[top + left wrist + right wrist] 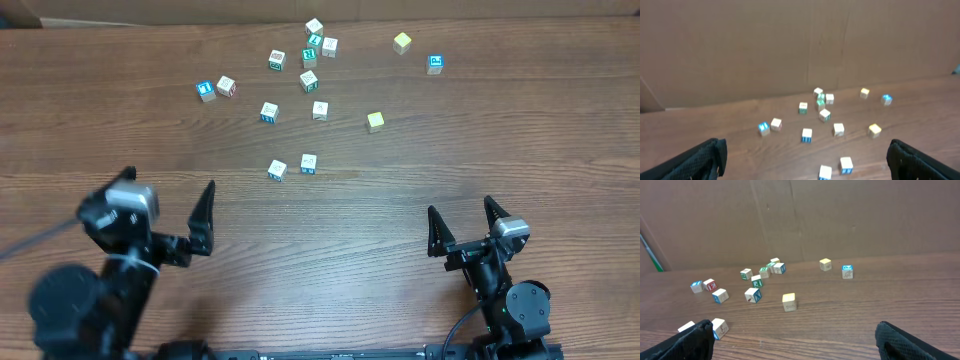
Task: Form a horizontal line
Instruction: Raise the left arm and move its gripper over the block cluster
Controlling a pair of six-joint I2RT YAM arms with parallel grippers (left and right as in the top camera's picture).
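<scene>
A horizontal line is in view; several small wooden alphabet cubes lie scattered and apart on the far half of the table. A loose cluster (314,43) sits at the back centre. The two nearest cubes (277,171) (308,163) lie side by side with a small gap; in the left wrist view they are the white cube (825,172) and its neighbour (846,164). My left gripper (165,200) (805,165) is open and empty, short of that pair. At the front right my right gripper (465,222) (800,345) is also open and empty, with no cube by its left finger.
A pale yellow cube (375,121) and a blue-faced cube (435,64) lie off to the right of the cluster. Two cubes (215,88) sit together at the left. A brown cardboard wall (790,45) stands along the table's far edge. Bare wood stretches between both grippers.
</scene>
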